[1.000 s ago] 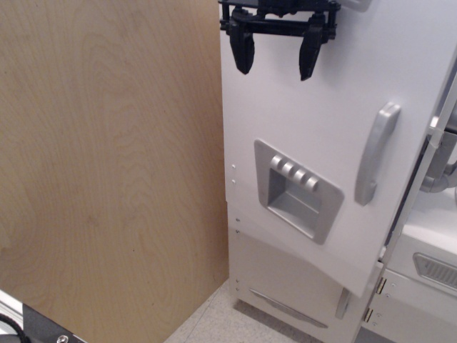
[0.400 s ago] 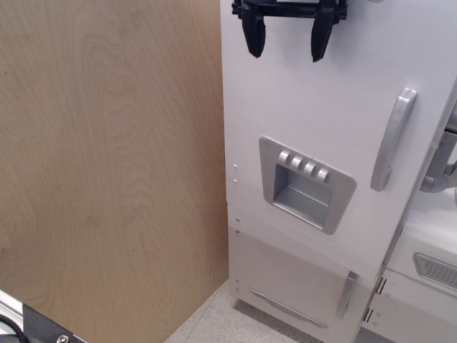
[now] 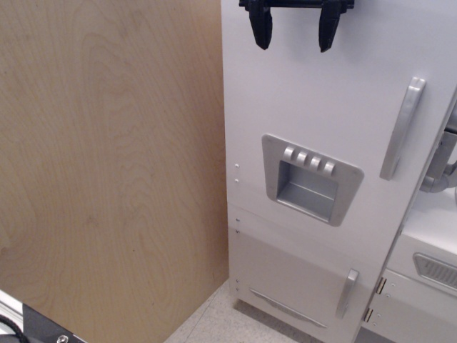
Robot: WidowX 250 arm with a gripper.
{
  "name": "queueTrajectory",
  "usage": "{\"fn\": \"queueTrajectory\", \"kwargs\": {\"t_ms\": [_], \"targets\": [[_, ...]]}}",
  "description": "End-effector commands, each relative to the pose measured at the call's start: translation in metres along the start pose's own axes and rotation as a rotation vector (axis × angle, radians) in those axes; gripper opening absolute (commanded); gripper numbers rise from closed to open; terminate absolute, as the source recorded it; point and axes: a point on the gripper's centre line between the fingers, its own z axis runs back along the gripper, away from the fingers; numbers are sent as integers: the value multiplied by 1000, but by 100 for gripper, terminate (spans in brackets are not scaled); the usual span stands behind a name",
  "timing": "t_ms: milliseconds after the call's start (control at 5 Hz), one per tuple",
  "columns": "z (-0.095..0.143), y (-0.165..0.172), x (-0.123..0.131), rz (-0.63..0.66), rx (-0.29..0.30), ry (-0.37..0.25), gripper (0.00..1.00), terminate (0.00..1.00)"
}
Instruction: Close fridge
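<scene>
- The black gripper (image 3: 295, 28) hangs at the top, fingers spread apart, holding nothing.
- Below it the fridge (image 3: 321, 128) stands beside a wooden panel (image 3: 107, 171); its door looks nearly flush, though the right edge is hard to judge.

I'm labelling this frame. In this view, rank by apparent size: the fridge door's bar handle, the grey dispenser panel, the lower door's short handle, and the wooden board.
1. Wooden board
2. Dispenser panel
3. Bar handle
4. Short handle, clearly smallest
</scene>
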Motion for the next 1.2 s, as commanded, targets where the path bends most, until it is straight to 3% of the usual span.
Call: {"fn": "queueTrajectory", "kwargs": {"t_ms": [0,600,800,1000], "targets": [[21,-2,10,13,-26,-54,100,0],[23,-3,15,38,-36,-43,100,0],[22,0,-2,8,-23,-49,100,0],[22,9,-41,-44,-16,-16,100,0]]}}
